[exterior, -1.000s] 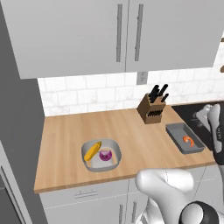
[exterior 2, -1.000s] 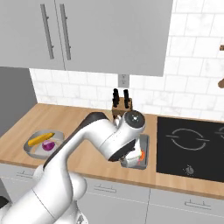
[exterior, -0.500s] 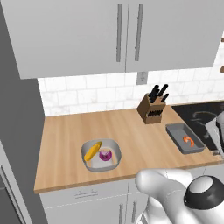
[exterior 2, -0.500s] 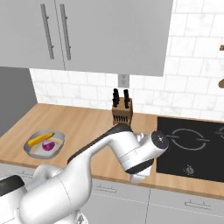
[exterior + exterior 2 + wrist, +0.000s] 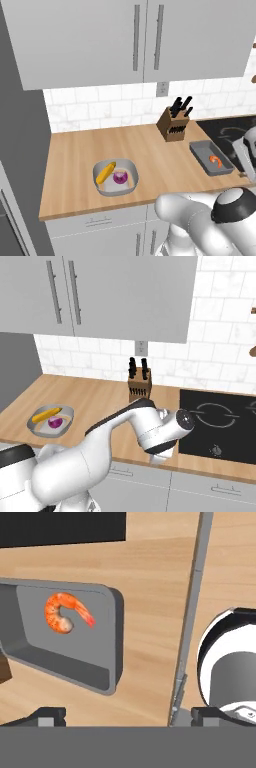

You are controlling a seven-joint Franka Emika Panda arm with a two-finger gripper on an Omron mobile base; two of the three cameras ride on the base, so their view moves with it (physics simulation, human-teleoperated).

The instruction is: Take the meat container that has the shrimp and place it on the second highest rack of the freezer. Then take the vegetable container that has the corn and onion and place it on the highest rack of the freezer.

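On the left of the wooden surface (image 5: 80, 165), the vegetable container (image 5: 115, 176) holds the corn (image 5: 105, 172) and the onion (image 5: 120, 177); it is untouched. To the right, the meat container (image 5: 211, 157) with the shrimp (image 5: 64, 613) also rests on the surface. The tool (image 5: 122, 714) hovers off its near end, fingers spread, gripping nothing. Both freezer placements remain to be done.

arm: we have swung it lower, toward the worktop's front edge beside the hob | gripper (image 5: 122, 714): we now hang off the near end of the grey tray (image 5: 112, 637) holding the shrimp (image 5: 64, 614) | wrist: no longer hides the knife block (image 5: 140, 383)
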